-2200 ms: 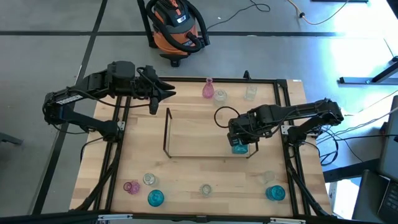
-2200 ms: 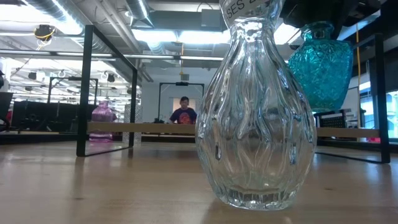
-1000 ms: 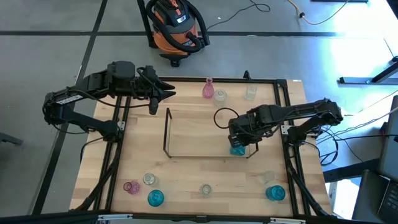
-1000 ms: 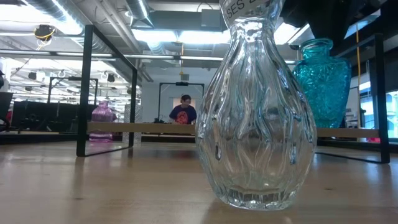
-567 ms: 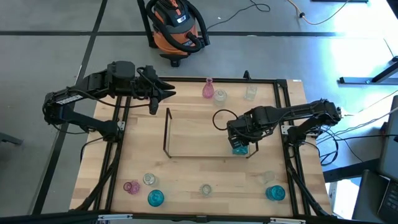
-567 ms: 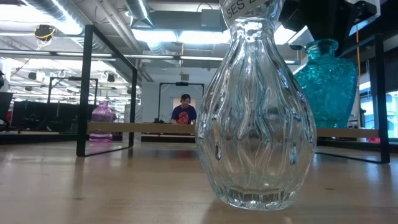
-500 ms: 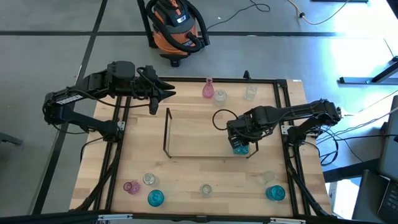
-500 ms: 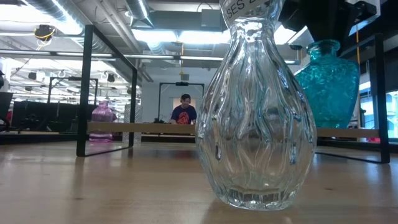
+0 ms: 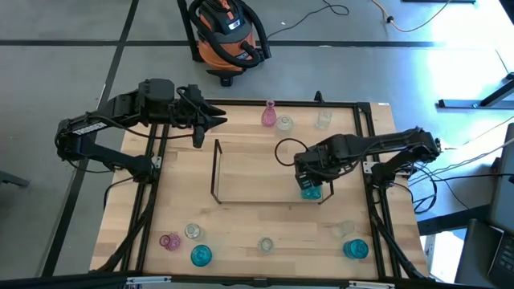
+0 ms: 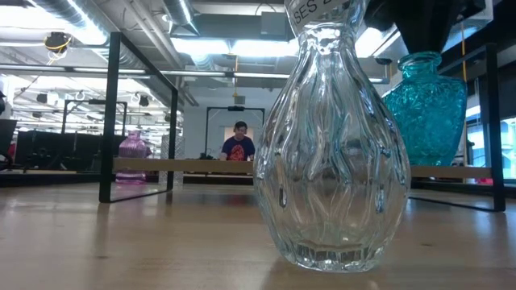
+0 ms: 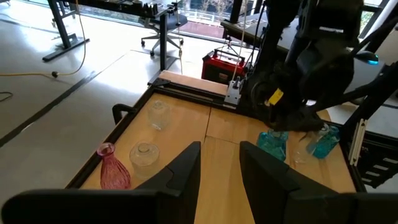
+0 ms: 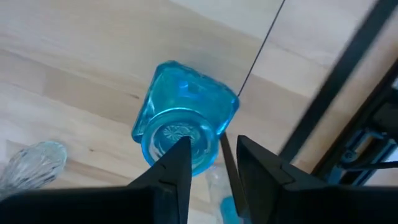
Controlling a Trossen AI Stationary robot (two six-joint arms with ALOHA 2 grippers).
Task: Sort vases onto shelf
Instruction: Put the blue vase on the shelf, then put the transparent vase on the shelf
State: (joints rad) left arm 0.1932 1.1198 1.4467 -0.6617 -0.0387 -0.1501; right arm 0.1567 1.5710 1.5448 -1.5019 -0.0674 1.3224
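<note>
My right gripper [image 9: 309,181] hangs over the right end of the shelf [image 9: 214,168], a low dark wire rack. It is part open at the rim of a teal vase [image 9: 308,192] that stands on the shelf's wooden base. The right wrist view looks down into this vase [image 12: 180,118], and the low view shows it upright [image 10: 423,109]. My left gripper [image 9: 218,120] waits open over the table's far left corner, touching nothing. Other pink, clear and teal vases stand on their bases along the far and near edges. My right gripper comes from above, pointing down, at the teal vase's mouth rim [image 12: 219,148]. One finger [image 12: 180,168] is over the inside of the mouth and the other [image 12: 261,171] is outside, with the rim wall between them. The vase stands upright on the shelf base.
A pink vase [image 9: 268,115] and two clear ones [image 9: 284,123] [image 9: 324,120] stand at the far edge. Several more line the near edge, among them teal ones [image 9: 201,255] [image 9: 355,249]. A clear vase [image 10: 330,145] stands close before the low camera. A black frame edges the table.
About two seconds ago the teal vase hung a little above the shelf base in my right gripper. It has come down onto the base. In the last second it has turned slightly about its upright axis, still standing there.
</note>
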